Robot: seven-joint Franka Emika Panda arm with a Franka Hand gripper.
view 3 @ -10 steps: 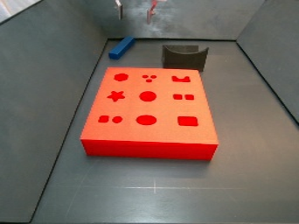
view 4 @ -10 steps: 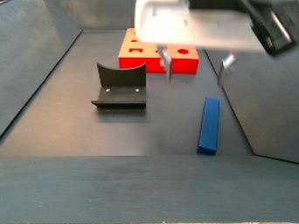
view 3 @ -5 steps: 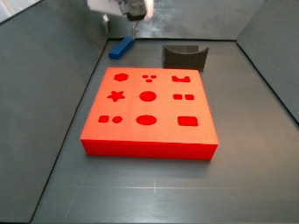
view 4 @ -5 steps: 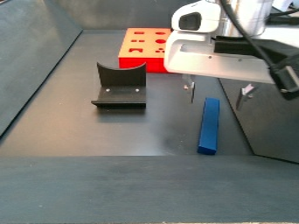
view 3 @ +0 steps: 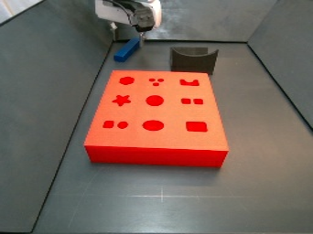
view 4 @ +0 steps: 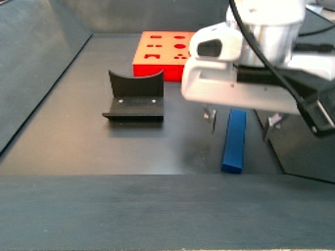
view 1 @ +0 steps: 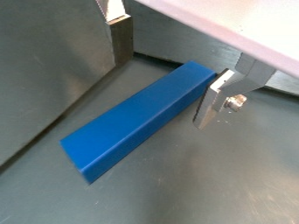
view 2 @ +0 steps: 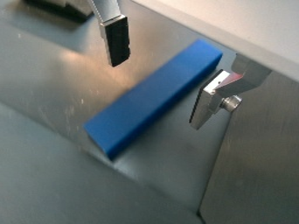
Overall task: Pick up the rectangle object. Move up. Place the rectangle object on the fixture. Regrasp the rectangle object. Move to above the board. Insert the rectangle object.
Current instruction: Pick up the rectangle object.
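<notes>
The rectangle object, a long blue bar (view 1: 138, 122), lies flat on the grey floor beside a side wall; it also shows in a wrist view (view 2: 155, 99) and in both side views (view 4: 234, 142) (view 3: 126, 47). My gripper (view 1: 163, 73) is open and low over the bar's far end, with one finger (view 1: 121, 38) to one side and the other finger (view 1: 212, 98) close to the bar's other side. Nothing is held. The gripper also shows in a side view (view 4: 241, 120). The fixture (view 4: 133, 97) stands apart from it. The red board (view 3: 156, 117) lies beyond.
The enclosure's grey walls (view 3: 49, 64) close in the floor, and the bar lies close along one of them. The arm's white body (view 4: 262, 49) hides part of the board in a side view.
The gripper has come across from near the board and down over the blue bar. The bar, the fixture and the board have not moved.
</notes>
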